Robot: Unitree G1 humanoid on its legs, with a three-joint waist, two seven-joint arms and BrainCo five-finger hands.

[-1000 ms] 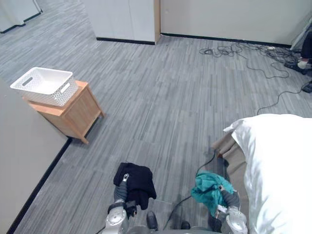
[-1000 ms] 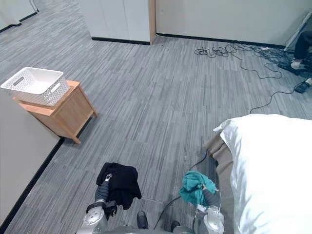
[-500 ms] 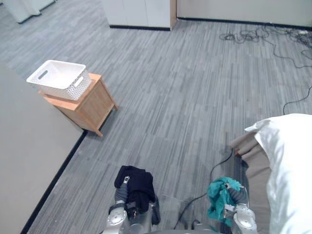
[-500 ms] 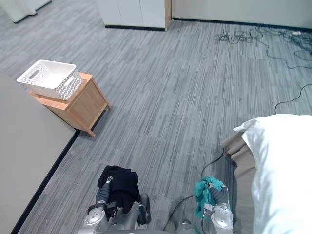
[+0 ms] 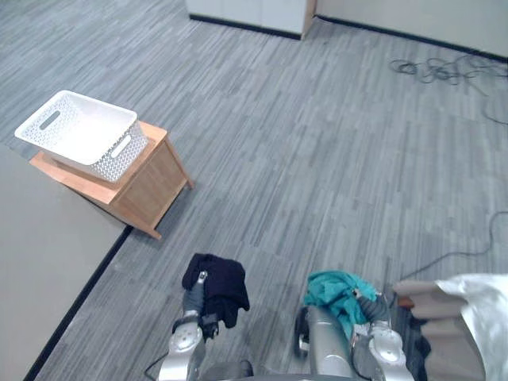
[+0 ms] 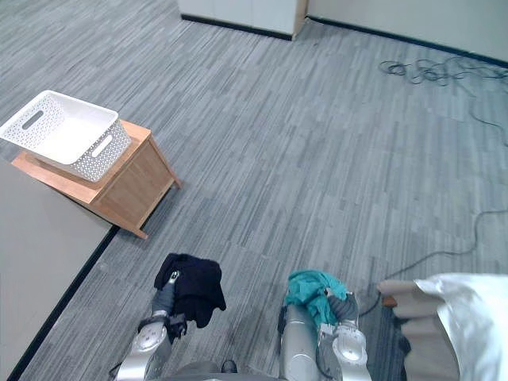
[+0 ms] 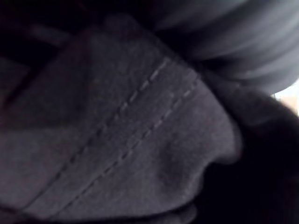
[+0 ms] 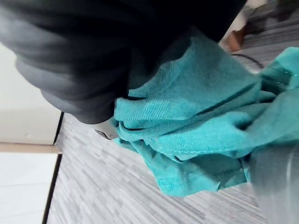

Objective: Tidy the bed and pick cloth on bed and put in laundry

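Presently we log both hands low in the head views, each carrying a garment clear of the grey floor [image 5: 317,159].

The left hand [image 5: 193,297] is at about 7 o'clock. It is clenched on a black cloth [image 5: 221,284], with one silver finger showing across the fabric. The cloth is bunched over the hand and hangs off its far side. The left wrist view has the same dark fabric pressed close, a double line of stitching running across it.

The right hand [image 5: 367,306] is at about 5 o'clock and grasps a teal cloth [image 5: 332,287]. The right wrist view shows this cloth crumpled against the hand's dark cover, its folds and a hemmed edge hanging over the floor.

The two cloths are apart from each other, neither touching the floor.

The basket [image 5: 79,135] is at 10 o'clock — white, perforated walls, slot handles. It sits on top of a small wooden table [image 5: 147,186], well apart from both hands. The table stands at the end of a plain wall [image 5: 40,262] with a dark skirting strip.

A corner of the bed [image 5: 432,292] is at 4 o'clock, with a white duvet [image 5: 488,305] lying over a beige layer. It is near the right hand, not touching it.

Loose cables [image 5: 440,67] lie on the floor at 2 o'clock, and a white cabinet [image 5: 254,8] stands at 12 o'clock.
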